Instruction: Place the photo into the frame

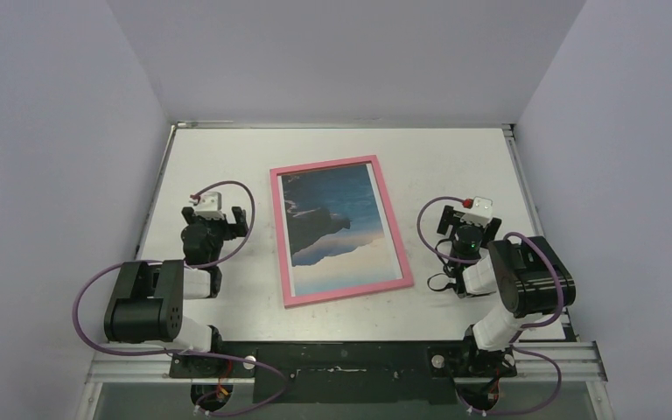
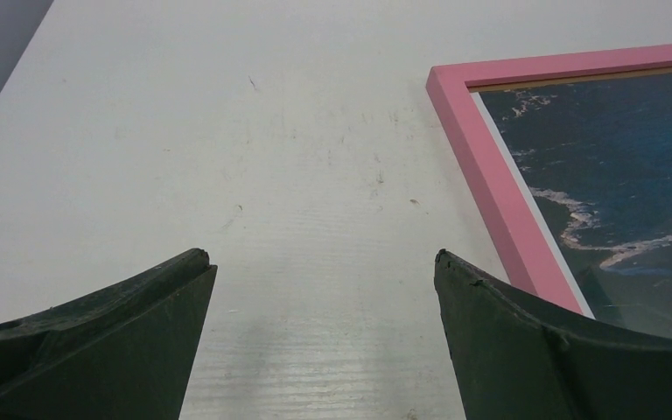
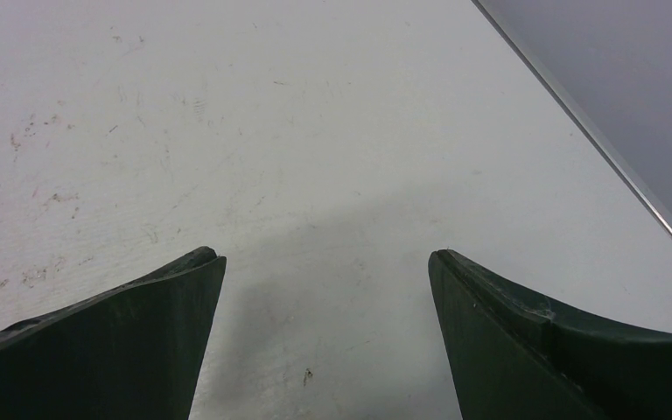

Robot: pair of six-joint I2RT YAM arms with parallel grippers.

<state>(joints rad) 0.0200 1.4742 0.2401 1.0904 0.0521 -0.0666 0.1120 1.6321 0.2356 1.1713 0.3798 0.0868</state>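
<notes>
Photo (image 1: 339,223), in frame (image 1: 280,236), lies right of left end effector (image 2: 319,262).

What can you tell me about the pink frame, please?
The frame is a thin pink rectangle, smooth-looking, lying flat on the table near its middle, long sides running near to far, slightly skewed. The photo fills its opening. The left gripper and right gripper, both open, flank it without touching.
</notes>
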